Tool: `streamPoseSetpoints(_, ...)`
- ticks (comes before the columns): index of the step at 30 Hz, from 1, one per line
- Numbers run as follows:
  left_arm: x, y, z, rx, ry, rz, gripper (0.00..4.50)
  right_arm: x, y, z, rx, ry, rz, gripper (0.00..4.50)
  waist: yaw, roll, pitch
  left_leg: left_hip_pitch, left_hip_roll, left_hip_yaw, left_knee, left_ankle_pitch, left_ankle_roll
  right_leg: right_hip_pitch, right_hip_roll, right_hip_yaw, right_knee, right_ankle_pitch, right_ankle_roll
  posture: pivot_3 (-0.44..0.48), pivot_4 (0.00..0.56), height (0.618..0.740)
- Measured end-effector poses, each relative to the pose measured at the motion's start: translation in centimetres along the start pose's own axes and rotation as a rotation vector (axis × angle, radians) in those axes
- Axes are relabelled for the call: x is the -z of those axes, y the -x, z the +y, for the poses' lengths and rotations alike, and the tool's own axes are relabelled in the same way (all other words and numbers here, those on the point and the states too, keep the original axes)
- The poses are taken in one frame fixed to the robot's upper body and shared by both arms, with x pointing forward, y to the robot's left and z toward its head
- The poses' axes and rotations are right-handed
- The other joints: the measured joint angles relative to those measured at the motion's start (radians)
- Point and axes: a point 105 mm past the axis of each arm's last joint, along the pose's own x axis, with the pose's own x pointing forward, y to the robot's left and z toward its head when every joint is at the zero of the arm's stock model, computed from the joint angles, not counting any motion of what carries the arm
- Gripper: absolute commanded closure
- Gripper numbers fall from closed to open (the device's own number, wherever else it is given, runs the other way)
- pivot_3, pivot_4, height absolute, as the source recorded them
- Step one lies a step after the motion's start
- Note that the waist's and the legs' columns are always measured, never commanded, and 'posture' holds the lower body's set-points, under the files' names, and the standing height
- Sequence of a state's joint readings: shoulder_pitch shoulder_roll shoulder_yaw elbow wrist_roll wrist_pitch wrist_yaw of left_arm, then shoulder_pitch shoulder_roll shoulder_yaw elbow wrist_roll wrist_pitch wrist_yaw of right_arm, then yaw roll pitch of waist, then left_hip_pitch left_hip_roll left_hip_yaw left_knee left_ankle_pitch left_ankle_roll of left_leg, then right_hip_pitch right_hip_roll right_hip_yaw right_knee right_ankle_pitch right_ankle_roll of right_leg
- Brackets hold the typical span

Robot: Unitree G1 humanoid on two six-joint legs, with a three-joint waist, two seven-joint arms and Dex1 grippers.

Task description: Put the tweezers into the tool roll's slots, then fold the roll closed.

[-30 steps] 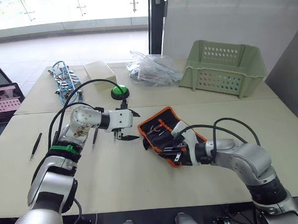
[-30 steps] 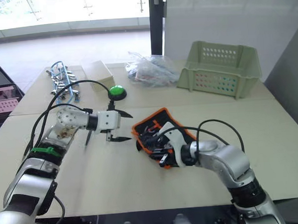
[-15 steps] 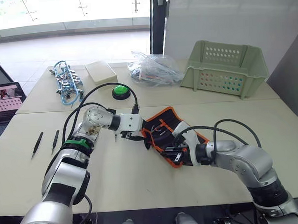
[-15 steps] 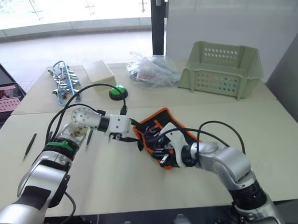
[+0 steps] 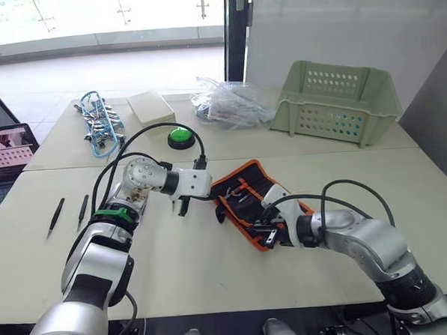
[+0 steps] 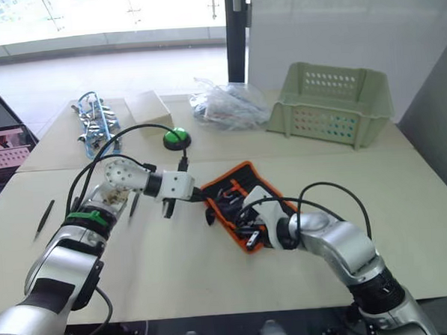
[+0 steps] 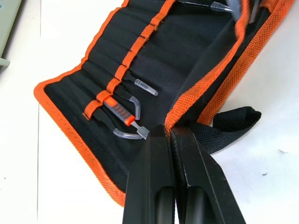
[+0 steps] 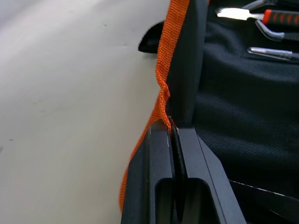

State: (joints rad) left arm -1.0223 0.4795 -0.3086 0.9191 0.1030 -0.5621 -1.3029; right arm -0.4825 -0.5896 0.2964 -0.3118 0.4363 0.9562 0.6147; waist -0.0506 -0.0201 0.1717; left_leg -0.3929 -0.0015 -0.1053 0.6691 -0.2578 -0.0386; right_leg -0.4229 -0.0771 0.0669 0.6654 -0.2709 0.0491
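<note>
Both end effectors (image 7: 169, 133) (image 8: 171, 128) pinch tool roll (image 5: 243, 193) orange edge; 2 tweezers (image 5: 68, 214) well apart.

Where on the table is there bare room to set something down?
Bare: the near table edge below the black, orange-edged tool roll, and right of it, below the pale green basket. Crowded: the far-left corner with blue-and-silver clips, and around the green button.

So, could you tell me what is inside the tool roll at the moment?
The open roll holds several tools in its slots: an orange-handled one and a few slim ones with clear tip caps. Both end effectors pinch its orange near edge, where a raised flap covers some slots.
</note>
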Motion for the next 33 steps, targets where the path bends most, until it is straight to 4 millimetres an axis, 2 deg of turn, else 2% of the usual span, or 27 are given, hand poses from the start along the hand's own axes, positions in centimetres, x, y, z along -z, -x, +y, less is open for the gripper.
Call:
streamPoseSetpoints(5, 0.5, 0.3, 0.1, -0.029, 0.003, 0.026, 4.47, -0.2, -1.0, -1.4, 0.043, 0.082, -0.001, 4.50, -0.009, 0.000, 0.000, 0.000, 0.000, 0.000, 0.000, 0.000, 0.000, 0.000, 0.000, 0.000, 0.000, 0.000, 0.000, 0.000, 0.150, 0.740)
streamPoseSetpoints(9, 1.1, 0.5, 0.6, -0.087, -0.004, 0.067, 4.47, -1.0, -1.9, -4.0, 0.150, 0.207, -0.007, 4.50, -0.012, 0.000, 0.000, 0.001, 0.000, 0.000, 0.002, 0.000, 0.000, 0.001, 0.000, 0.000, 0.001, 0.000, 0.000, 0.000, 0.150, 0.740)
streamPoseSetpoints(13, 1.8, 0.4, 1.0, -0.142, -0.003, 0.111, 4.47, -2.8, -2.6, -7.1, 0.271, 0.338, -0.031, 4.50, -0.017, 0.000, 0.000, 0.001, 0.000, 0.000, 0.002, 0.000, 0.000, 0.000, 0.000, 0.000, 0.002, 0.000, 0.000, 0.000, 0.150, 0.740)
streamPoseSetpoints(16, 2.0, 0.4, 1.3, -0.173, 0.001, 0.121, 4.47, -3.7, -2.8, -8.1, 0.297, 0.385, -0.050, 4.50, -0.018, 0.000, 0.000, 0.001, 0.000, 0.000, 0.001, 0.000, 0.000, 0.000, 0.000, 0.000, 0.003, 0.000, 0.000, 0.000, 0.150, 0.740)
streamPoseSetpoints(19, 2.3, 0.3, 1.2, -0.189, 0.019, 0.127, 4.47, -3.5, -2.6, -7.9, 0.252, 0.365, -0.054, 4.50, -0.019, 0.000, 0.000, 0.001, 0.000, 0.000, 0.001, 0.000, 0.000, 0.000, 0.000, 0.000, 0.007, 0.000, 0.000, 0.000, 0.150, 0.740)
streamPoseSetpoints(23, 3.2, 0.1, 0.1, -0.189, 0.059, 0.137, 4.47, -1.8, -1.7, -4.9, 0.073, 0.245, -0.055, 4.50, -0.018, 0.000, 0.000, 0.000, 0.000, -0.001, 0.001, 0.000, 0.001, 0.000, 0.000, 0.000, 0.007, 0.000, 0.000, 0.000, 0.150, 0.740)
streamPoseSetpoints(27, 2.9, -0.2, -0.1, -0.182, 0.041, 0.123, 4.47, -1.2, -0.6, -2.4, -0.022, 0.181, -0.046, 4.50, -0.014, 0.000, 0.000, 0.000, -0.001, -0.001, 0.003, 0.000, 0.001, 0.000, 0.000, 0.000, 0.007, 0.000, 0.000, 0.000, 0.150, 0.740)
streamPoseSetpoints(33, 2.5, -0.7, -0.7, -0.151, 0.027, 0.106, 4.47, -0.5, -0.2, -0.4, -0.064, 0.122, -0.044, 4.50, -0.015, 0.000, 0.000, 0.000, -0.001, -0.001, 0.005, -0.001, 0.001, 0.001, 0.000, 0.000, 0.007, 0.000, 0.000, 0.000, 0.150, 0.740)
